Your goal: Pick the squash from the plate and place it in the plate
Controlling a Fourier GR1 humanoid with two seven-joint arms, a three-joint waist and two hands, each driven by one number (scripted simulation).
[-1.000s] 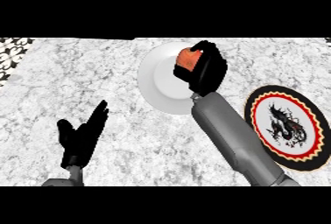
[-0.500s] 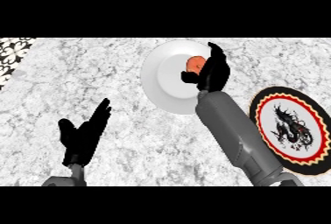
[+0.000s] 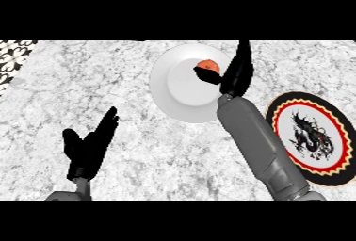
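Observation:
A small orange squash (image 3: 207,65) lies on the white plate (image 3: 182,96) at the upper middle of the counter, near the plate's far right side. My right hand (image 3: 233,74) stands at the squash's right side, over the plate's right rim. Its fingers point straight up and away, and its thumb reaches under the squash's near side; nothing is curled round the squash. My left hand (image 3: 89,147) rests open at the lower left, fingers up. A black plate (image 3: 332,117) with a red and cream rim and a dragon figure lies at the right.
The counter is speckled grey-white stone. A black-and-white patterned patch (image 3: 14,59) shows at the far left edge. My right forearm (image 3: 261,146) crosses between the two plates, partly covering the black plate's left rim.
My right hand's fingers have straightened from a curl over the squash and shifted to its right, so the squash shows more. The left hand has stayed still.

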